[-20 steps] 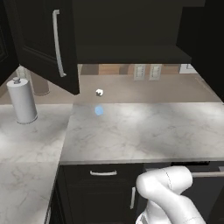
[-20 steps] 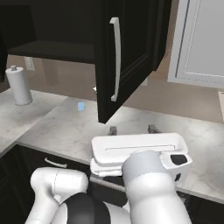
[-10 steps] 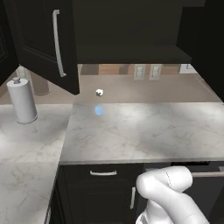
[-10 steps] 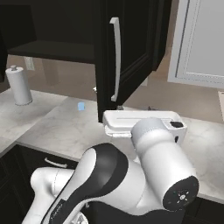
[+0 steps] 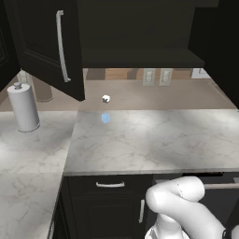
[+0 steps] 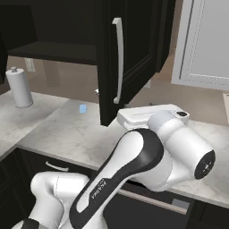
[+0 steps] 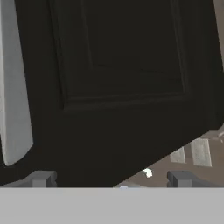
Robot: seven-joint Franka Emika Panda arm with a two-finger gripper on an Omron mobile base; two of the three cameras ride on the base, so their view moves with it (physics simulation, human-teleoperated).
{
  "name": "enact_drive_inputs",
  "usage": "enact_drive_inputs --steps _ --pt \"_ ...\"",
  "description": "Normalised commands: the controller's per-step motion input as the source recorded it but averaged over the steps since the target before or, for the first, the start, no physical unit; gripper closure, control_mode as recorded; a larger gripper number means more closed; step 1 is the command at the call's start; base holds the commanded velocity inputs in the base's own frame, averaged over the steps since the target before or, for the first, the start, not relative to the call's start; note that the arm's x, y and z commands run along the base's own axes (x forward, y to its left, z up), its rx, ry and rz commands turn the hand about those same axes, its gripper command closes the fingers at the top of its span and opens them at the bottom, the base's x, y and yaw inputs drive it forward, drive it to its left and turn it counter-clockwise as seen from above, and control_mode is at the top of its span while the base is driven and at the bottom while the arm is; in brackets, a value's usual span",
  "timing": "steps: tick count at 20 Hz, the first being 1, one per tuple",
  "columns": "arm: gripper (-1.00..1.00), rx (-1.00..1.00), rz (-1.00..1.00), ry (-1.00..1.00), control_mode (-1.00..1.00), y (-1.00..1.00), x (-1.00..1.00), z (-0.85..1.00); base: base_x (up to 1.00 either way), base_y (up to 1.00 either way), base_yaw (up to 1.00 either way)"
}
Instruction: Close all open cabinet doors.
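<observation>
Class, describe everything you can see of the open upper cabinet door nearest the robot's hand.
The cabinet door is flat matte black with a recessed panel and a slim vertical silver bar handle. It stands swung open over the marble counter. In the hand view its panel looms close before the gripper, whose tips stand apart; contact is not visible.

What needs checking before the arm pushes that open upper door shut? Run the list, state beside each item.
1. Right-hand matte black recessed-panel cabinet door is open: ok, it swings out over the counter.
2. Tool faces that door: ok, the panel is right ahead in the hand view.
3. Tool state: open, nothing between the fingertips; ok.
4. Contact with the door: cannot tell.
5. Swing path back to the cabinet: ok, the small blue object and white paper towel roll sit low on the grey marble counter.
6. Left-hand black door with silver bar handle: not ok, open too.
</observation>
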Motion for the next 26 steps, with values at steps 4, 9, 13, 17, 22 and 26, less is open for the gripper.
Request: enact_drive_inputs --steps 4,9,13,17,22,26 --pt "-1.00 0.00 0.29 0.00 -1.00 -0.05 0.50 -0.17 0.00 0.00 0.00" --pt "-1.00 0.00 0.25 0.00 -1.00 0.02 0.48 -0.01 0.00 0.00 0.00" --pt "-1.00 0.00 0.18 0.00 -1.00 0.20 0.34 0.02 0.00 0.00 0.00" --pt "-1.00 -0.04 0.14 0.00 -1.00 0.45 0.14 0.08 0.00 0.00 0.00" --pt "-1.00 -0.12 0.08 -0.03 -1.00 0.77 0.00 0.12 0.00 0.00 0.00" --pt "-1.00 -0.12 0.03 -0.06 -1.00 0.86 0.00 0.14 0.00 0.00 0.00"
